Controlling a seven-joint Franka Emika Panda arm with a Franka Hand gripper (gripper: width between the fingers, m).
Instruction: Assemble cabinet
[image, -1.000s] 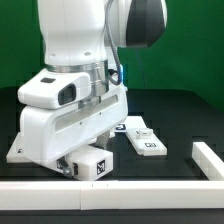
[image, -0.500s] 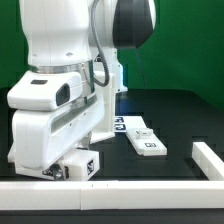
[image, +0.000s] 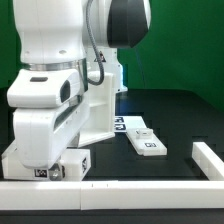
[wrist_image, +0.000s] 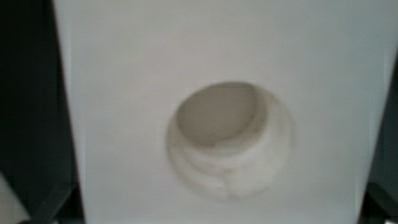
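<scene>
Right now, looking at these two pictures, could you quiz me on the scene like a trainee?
1. True or false: the flat white tagged panel lies on the black table.
2. What fills the wrist view? A) a white plastic surface with an oval recess; B) a green wall; C) a black tag.
3. Fill in: the backdrop behind the big white robot arm is ____.
Key: 1 true; 2 A; 3 green.
</scene>
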